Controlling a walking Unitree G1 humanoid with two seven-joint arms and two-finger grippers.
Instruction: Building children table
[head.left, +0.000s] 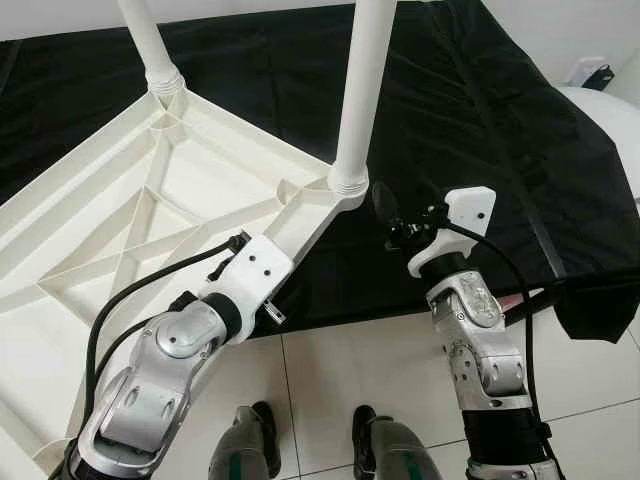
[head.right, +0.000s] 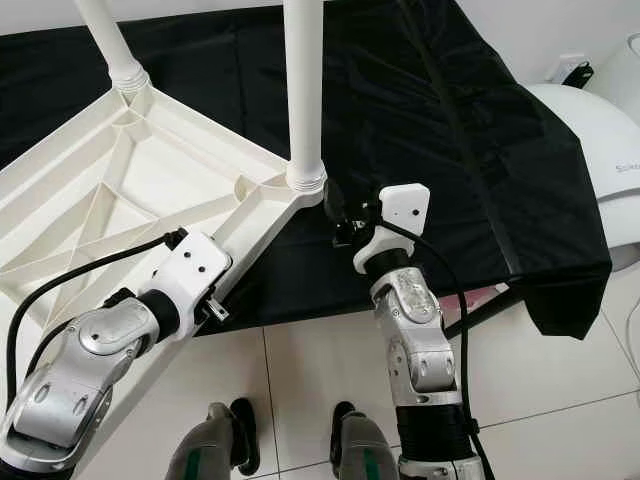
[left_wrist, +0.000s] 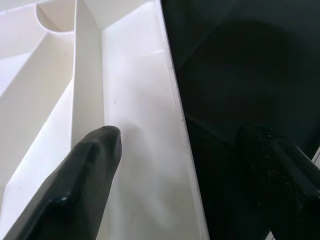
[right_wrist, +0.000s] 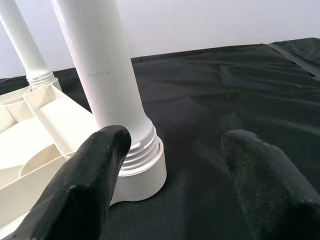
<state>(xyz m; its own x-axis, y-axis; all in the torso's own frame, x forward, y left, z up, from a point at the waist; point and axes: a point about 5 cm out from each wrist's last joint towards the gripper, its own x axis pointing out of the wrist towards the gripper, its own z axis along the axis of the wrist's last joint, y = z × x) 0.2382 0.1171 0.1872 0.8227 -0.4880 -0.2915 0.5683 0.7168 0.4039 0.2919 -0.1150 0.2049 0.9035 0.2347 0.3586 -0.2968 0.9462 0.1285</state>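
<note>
Both silver arms reach forward from the bottom of the head views, elbows bent and forearms angled up and inward. The left gripper (left_wrist: 175, 165) has its fingers spread wide, one black finger (left_wrist: 82, 185) on each side of a white edge. The right gripper (right_wrist: 175, 175) is likewise spread, its two black fingers (right_wrist: 95, 180) well apart and pointing forward. The right wrist (head.left: 455, 240) is held higher and more upright than the left wrist (head.left: 250, 275), which slants forward and to the right. A black cable trails back along each forearm.
</note>
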